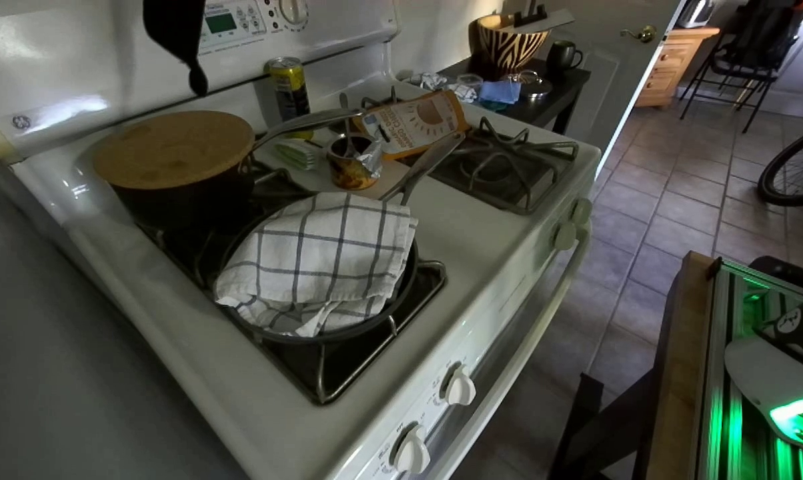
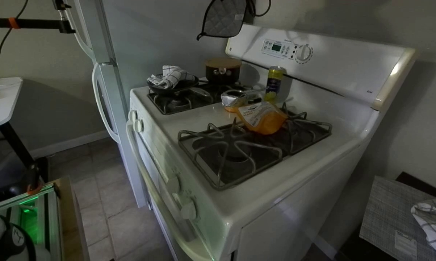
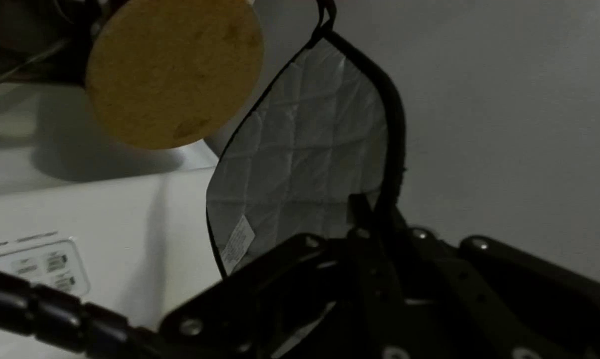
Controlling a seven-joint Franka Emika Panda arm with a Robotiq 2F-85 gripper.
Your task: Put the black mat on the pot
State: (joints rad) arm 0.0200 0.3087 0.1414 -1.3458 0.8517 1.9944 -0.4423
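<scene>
The black mat (image 3: 305, 144) hangs from my gripper. In the wrist view it shows a grey quilted face with black edging, a small white tag and a loop. It hangs at the top edge in both exterior views, dark here (image 1: 175, 33) and grey quilted there (image 2: 225, 18). My gripper (image 3: 377, 212) is shut on the mat's black edge. The pot (image 1: 178, 200), dark-sided with a flat tan-brown round top, stands on a back burner. It also shows in the other views (image 2: 223, 74) (image 3: 175, 75). The mat is above the stove and apart from the pot.
A pan with a white checked cloth (image 1: 328, 253) sits in front of the pot. A yellow can (image 2: 274, 83), an opened small tin (image 1: 351, 160) and an orange pouch (image 2: 263, 117) stand or lie on the stove. The stove's back panel (image 2: 323, 61) rises behind.
</scene>
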